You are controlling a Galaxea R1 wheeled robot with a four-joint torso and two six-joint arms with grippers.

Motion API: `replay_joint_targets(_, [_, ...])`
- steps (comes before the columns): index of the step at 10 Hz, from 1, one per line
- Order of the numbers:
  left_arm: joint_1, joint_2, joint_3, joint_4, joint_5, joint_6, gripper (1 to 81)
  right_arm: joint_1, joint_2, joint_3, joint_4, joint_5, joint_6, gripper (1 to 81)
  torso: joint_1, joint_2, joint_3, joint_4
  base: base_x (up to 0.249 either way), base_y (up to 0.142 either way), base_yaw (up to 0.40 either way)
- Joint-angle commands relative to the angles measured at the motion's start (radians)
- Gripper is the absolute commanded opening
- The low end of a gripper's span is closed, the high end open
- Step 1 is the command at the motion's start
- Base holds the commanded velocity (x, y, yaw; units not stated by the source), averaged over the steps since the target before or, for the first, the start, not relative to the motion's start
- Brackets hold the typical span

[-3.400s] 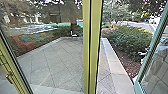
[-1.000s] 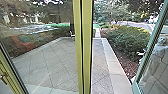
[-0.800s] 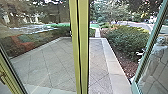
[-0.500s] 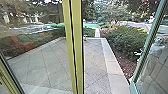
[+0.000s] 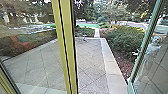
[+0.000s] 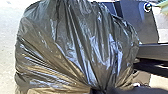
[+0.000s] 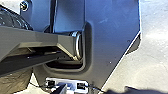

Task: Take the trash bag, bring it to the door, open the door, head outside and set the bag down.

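Leafy bushes [image 5: 122, 37] beside brown mulch [image 5: 124, 65]

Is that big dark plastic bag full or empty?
Not empty: the trash bag bulges out broadly, its plastic drawn into folds. I cannot tell how full it is.

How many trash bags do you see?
1. The dark, shiny trash bag shows big in the left wrist view. What looks like part of the same one peeks into the right wrist view. Another could be hidden behind it.

The yellow-framed door [image 5: 70, 50] has swung farther — its gap wider.
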Motion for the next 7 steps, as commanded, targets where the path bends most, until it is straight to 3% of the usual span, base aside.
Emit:
replay_joint_targets(1, [-0.039, -0.004, 0.002, 0.019, 0.074, 0.009, 1.0, 0.023, 0.007, 0.007, -0.005, -0.055, 0.002, 81.1, 0.000, 0.000, 0.000, 0.000, 0.000, -0.123, 0.000])
replay_joint_targets(7, [-0.035, -0.002, -0.002, 0.045, 0.077, 0.007, 1.0, 0.012, 0.029, 0.000, -0.016, -0.040, -0.006, 81.1, 0.000, 0.000, 0.000, 0.000, 0.000, -0.128, 0.000])
